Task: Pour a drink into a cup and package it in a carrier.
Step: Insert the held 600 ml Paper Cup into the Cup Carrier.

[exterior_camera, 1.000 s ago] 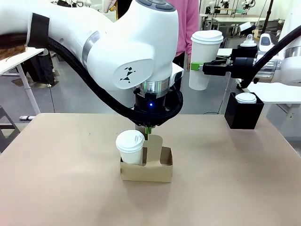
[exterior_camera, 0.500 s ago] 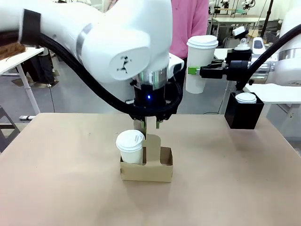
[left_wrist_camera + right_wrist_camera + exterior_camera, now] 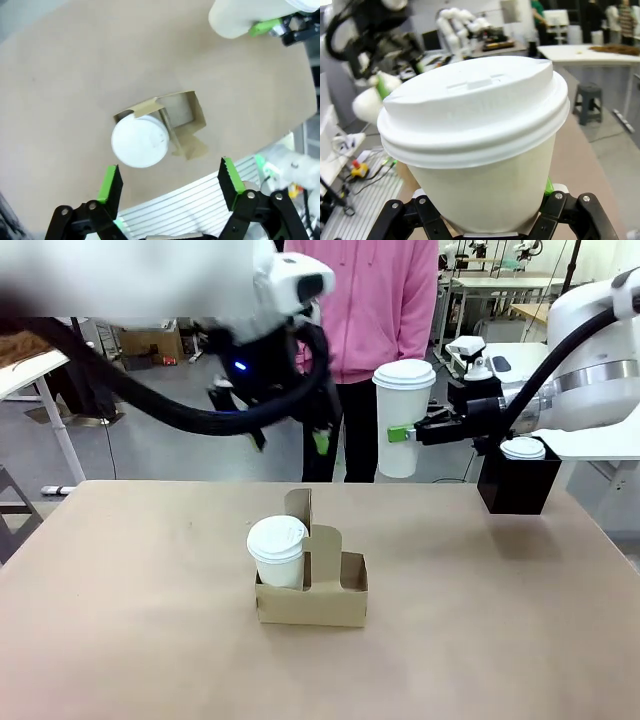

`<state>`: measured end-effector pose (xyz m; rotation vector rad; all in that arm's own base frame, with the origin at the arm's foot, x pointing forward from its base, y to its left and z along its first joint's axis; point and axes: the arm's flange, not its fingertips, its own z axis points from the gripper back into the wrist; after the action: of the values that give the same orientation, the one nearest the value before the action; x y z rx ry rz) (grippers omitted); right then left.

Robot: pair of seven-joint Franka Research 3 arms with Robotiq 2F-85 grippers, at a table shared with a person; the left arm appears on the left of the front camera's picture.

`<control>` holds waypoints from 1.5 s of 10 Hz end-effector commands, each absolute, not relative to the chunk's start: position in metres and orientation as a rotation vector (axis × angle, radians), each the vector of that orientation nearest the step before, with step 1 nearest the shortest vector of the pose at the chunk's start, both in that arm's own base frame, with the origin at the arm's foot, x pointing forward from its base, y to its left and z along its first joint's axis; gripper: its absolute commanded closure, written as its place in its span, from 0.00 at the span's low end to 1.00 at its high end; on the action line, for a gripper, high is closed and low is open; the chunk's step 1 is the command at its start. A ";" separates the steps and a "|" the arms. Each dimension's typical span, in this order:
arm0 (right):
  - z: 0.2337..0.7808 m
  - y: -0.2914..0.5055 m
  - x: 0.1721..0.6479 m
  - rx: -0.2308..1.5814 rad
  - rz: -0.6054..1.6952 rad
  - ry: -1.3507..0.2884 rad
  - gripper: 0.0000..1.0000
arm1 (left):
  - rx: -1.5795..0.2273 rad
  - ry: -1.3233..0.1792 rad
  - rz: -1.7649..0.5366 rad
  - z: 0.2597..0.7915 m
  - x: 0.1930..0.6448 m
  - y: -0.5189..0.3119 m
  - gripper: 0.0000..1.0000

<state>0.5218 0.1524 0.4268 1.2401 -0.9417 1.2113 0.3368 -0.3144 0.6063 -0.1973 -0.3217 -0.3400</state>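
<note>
The tan tabletop (image 3: 150, 640) has one fixed landmark near its middle, the brown cardboard carrier (image 3: 312, 602). The left arm (image 3: 150, 280) crosses high above the carrier and to its left, blurred in the front view. The right arm (image 3: 590, 370) reaches in level from the carrier's far right, well above it. A person in a pink top (image 3: 370, 300) stands beyond the carrier at the far edge. A black box (image 3: 515, 490) stands to the carrier's far right.

The raised cup (image 3: 402, 420) hangs above and to the far right of the carrier. It is held upright, probably so that whatever it holds stays under its dome lid. The seated cup (image 3: 277, 550) fills the carrier's left hole, close against the upright centre tab. The right hole is empty and looks like the place meant for the raised cup.

The left gripper (image 3: 170, 175) looks down at a tilt on the carrier with its fingers (image 3: 111, 182) spread wide and nothing between them. The right gripper (image 3: 482, 202) is clamped on the raised cup's lower wall, leaving the lid and rim free.
</note>
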 end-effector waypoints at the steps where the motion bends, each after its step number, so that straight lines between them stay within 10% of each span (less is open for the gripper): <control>1: 0.418 0.145 0.521 1.317 1.332 -0.975 0.19 | -0.254 -0.324 -0.490 0.599 0.327 -0.259 0.00; 4: 0.397 0.156 0.508 1.246 1.283 -1.125 0.19 | -0.247 -0.394 -0.566 0.590 0.329 -0.228 0.00; 15: 0.352 0.241 0.477 1.570 1.403 -0.863 0.19 | -0.280 -0.511 -0.730 0.548 0.317 -0.135 0.00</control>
<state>0.4711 0.2386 0.3553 1.5728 -0.8469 1.3955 0.3231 -0.1491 0.5575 -0.2275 -0.4585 -0.6713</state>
